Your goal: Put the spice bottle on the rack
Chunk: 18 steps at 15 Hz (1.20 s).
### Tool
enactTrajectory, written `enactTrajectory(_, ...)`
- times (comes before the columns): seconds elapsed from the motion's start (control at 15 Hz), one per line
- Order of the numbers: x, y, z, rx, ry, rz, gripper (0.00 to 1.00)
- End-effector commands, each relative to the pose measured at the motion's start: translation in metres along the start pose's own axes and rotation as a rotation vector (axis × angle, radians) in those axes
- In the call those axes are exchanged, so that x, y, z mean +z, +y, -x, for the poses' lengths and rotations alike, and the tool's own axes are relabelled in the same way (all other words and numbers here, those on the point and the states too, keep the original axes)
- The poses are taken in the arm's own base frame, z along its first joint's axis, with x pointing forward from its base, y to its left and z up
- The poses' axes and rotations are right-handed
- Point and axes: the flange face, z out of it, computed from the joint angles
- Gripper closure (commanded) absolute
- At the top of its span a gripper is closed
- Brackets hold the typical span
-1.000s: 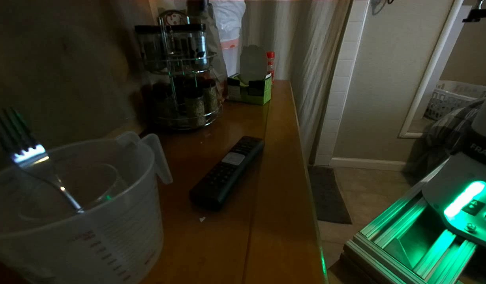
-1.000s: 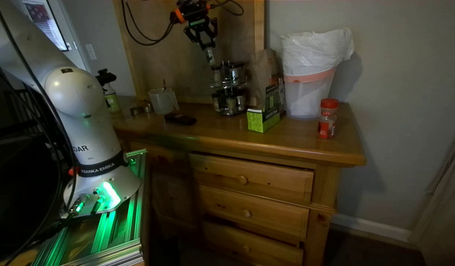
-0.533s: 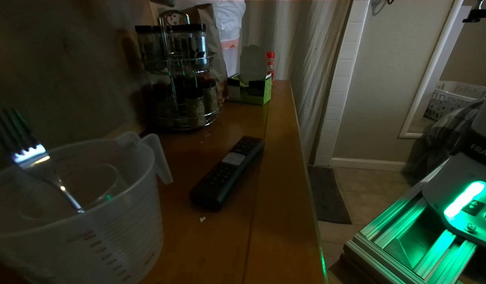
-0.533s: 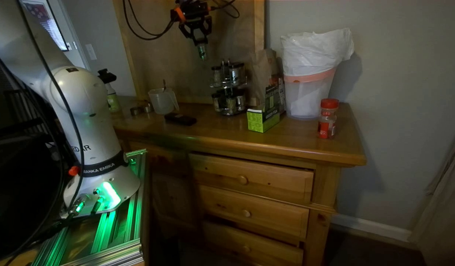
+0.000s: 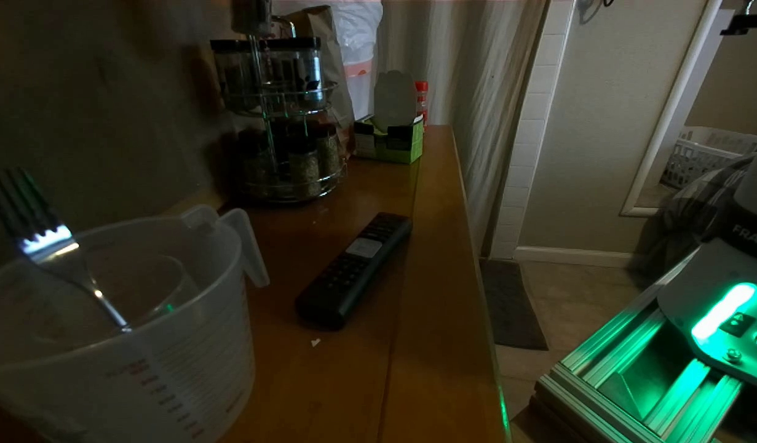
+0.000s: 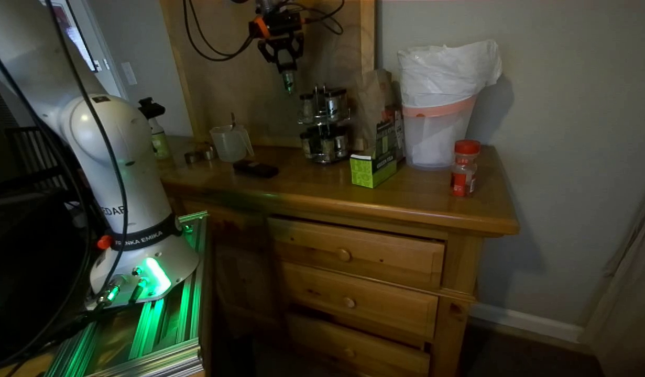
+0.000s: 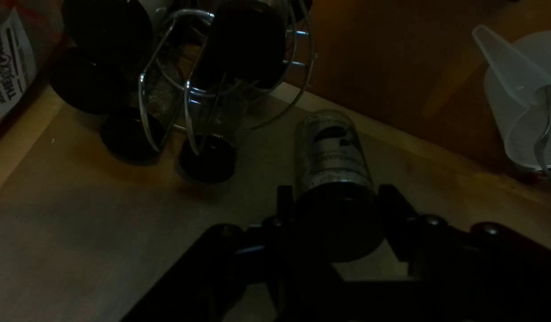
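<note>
Black lid (image 7: pixel 340 226) up, the spice bottle (image 7: pixel 332 154) leans slightly, pinched in the gripper (image 7: pixel 337 194). An exterior view shows the rack (image 6: pixel 323 123) lower and right.

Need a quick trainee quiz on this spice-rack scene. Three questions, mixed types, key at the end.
1. True or false: the gripper holds the spice bottle by its dark cap.

2. How many tiers does the rack have?
a) one
b) two
c) three

3. Fill in the blank: a ____ sticks up out of the measuring jug.

Key
1. True; the wrist view shows it best.
2. b, two; both exterior views show them.
3. fork
</note>
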Motion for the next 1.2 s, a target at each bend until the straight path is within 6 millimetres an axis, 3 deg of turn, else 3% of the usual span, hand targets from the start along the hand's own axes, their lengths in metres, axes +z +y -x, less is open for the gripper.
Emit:
enactTrajectory(0.0, 0.012, -0.006, -0.007, -0.046, 0.0, 0.027, 0.75)
enactTrajectory(0.27, 0.029, -0.015, -0.013, -0.115, -0.053, 0.059, 0.75)
enactTrajectory(0.6, 0.044, -0.007, -0.007, -0.188, -0.159, 0.144, 0.75)
enactTrajectory(1.13, 0.066, 0.002, 0.0, -0.186, -0.194, 0.129, 0.75)
